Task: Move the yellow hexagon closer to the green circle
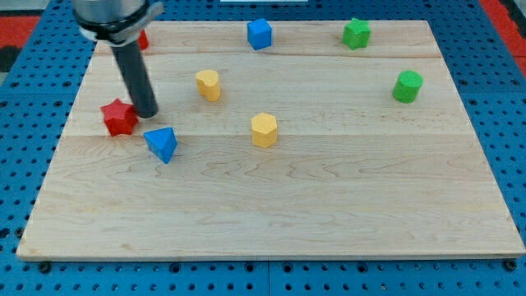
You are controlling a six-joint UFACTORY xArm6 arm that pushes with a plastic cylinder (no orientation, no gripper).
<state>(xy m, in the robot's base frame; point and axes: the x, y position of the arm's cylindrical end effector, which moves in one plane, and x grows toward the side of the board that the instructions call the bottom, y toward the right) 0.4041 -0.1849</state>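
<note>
The yellow hexagon (264,130) sits near the middle of the wooden board. The green circle (407,86) stands far to the view's right, a little higher up. My tip (147,113) rests on the board at the view's left, just right of a red star block (120,117) and just above a blue triangle block (162,144). The tip is well left of the yellow hexagon and not touching it.
A second yellow block (208,85) lies up and left of the hexagon. A blue cube (259,34) and a green star block (357,33) sit by the top edge. A red block (141,39) is partly hidden behind the rod at top left.
</note>
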